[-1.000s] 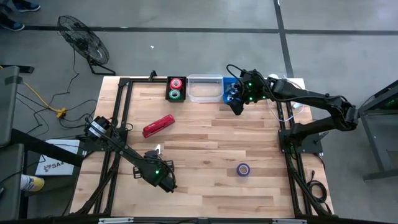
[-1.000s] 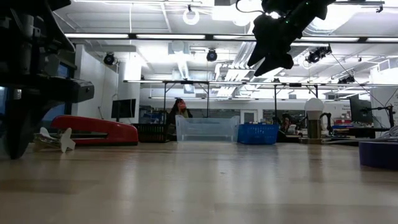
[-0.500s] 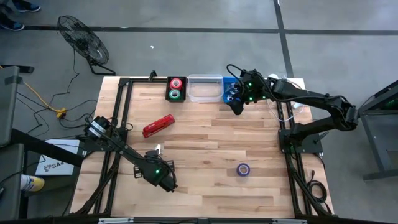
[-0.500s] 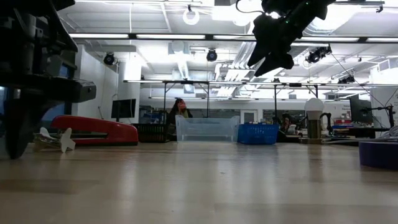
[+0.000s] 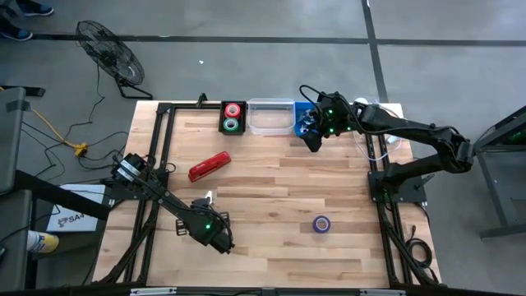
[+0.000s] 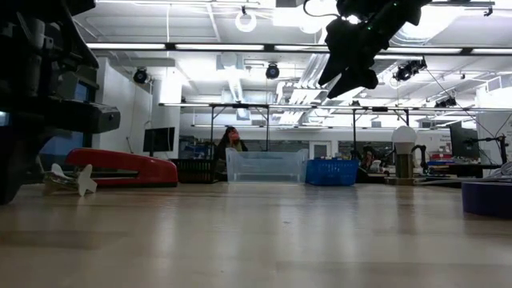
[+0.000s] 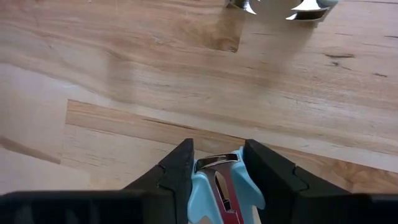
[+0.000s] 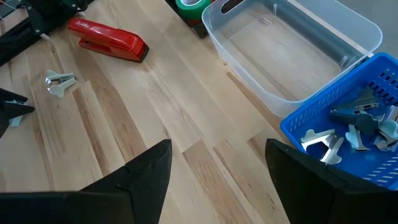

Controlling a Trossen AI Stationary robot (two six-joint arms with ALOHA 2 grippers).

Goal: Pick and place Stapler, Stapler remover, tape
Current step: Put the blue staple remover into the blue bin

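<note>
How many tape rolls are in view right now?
3. A red roll and a green roll sit in the black tray at the table's far edge; a blue roll lies alone on the wood, right of centre. Others could be hidden.

One camera hangs overhead, looking straight down on the whole pale wooden plank table (image 5: 271,189). Another sits at tabletop level, facing across the boards into the workshop. The left wrist camera peers close at the planks just past its dark fingers (image 7: 177,174). The right wrist camera rides higher, looking down at an angle. It shares with the overhead and low views the long bright-red stapler (image 8: 107,38) and clear plastic bin (image 8: 292,43).
</note>
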